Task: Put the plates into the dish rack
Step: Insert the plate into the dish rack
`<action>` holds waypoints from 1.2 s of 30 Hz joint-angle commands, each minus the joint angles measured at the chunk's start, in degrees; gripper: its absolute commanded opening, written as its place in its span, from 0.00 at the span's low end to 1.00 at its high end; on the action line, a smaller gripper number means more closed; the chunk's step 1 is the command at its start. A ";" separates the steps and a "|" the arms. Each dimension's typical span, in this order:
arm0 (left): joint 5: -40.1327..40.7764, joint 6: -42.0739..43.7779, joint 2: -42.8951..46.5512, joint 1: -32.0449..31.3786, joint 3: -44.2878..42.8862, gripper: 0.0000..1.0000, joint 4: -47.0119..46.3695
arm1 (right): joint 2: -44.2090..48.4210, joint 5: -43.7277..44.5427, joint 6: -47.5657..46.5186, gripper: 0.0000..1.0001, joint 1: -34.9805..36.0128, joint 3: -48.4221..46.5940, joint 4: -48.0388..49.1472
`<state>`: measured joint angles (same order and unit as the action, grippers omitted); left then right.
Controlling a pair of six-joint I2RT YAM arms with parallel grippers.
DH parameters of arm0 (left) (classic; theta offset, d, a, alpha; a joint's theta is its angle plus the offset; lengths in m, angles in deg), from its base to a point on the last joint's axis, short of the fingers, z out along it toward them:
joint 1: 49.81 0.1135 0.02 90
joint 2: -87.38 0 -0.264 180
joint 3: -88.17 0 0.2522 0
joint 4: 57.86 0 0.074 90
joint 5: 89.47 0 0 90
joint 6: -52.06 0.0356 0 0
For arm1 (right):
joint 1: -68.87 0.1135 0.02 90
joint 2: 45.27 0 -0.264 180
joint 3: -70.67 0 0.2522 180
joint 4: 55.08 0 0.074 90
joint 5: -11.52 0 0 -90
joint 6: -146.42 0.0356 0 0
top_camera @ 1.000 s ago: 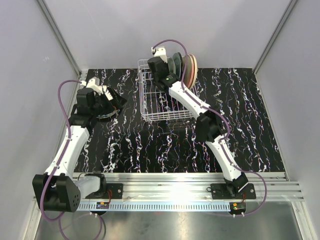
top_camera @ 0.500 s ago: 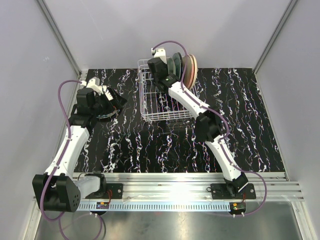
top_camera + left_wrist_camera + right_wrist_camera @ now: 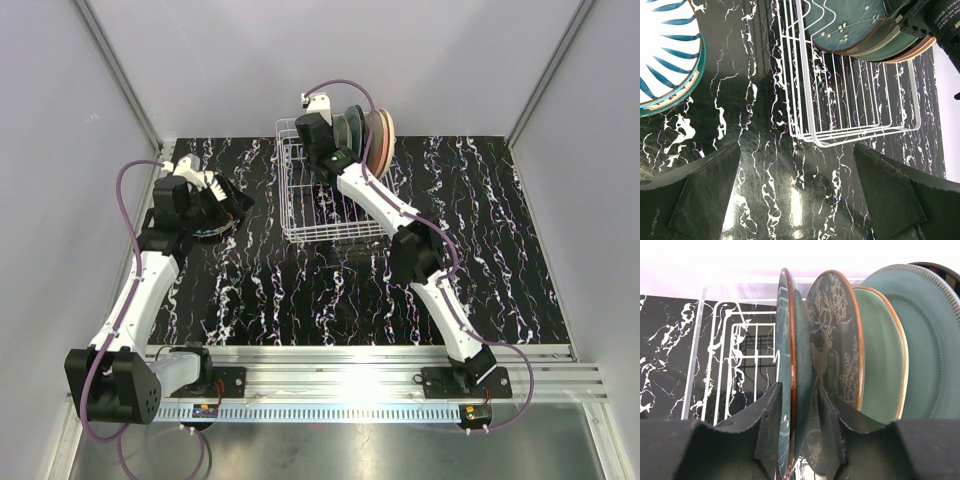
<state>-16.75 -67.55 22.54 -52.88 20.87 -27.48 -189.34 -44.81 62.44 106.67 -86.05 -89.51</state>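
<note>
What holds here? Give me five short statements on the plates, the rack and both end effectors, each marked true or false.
1. The plates in the dish rack stand on edge. True.
2. The left end effector holds a plate. False: its jaws are wide open with nothing between them, above the table.
3. The right end effector has one finger on each side of a dark teal plate in the rack. True.
4. The rack is full. False: plates fill only one end; the other slots are bare.
5. The white plate with blue stripes is in the rack. False: it lies on the table, apart from the rack.
</note>
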 commanded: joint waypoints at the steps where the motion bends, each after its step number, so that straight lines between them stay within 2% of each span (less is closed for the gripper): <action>1: -1.18 0.07 0.59 -0.01 -2.53 0.99 -2.56 | 3.79 -0.01 -0.57 0.42 0.17 -2.33 2.74; 15: 0.93 1.39 -0.46 1.31 -2.98 0.99 -1.51 | 13.90 -2.03 -1.89 0.48 0.61 5.14 2.83; 20: 3.21 1.83 -0.64 2.63 -2.89 0.99 -1.33 | 19.43 -7.12 -1.19 0.52 0.61 9.18 2.47; 25: 4.62 1.22 -2.22 6.40 -2.80 0.99 -1.33 | 28.03 -14.49 0.39 0.55 0.69 19.10 4.05; 29: 6.38 0.16 -3.27 10.09 -2.27 0.99 -0.89 | 36.56 -19.16 1.71 0.56 0.69 33.92 8.17; 36: 11.03 -0.28 -5.03 14.58 -2.36 0.99 0.69 | 50.63 -26.28 3.20 0.58 0.61 53.99 11.43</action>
<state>-9.60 -67.59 18.08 -39.61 20.39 -26.26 -145.16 -66.23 64.04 106.89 -38.07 -82.14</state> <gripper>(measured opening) 0.987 0.574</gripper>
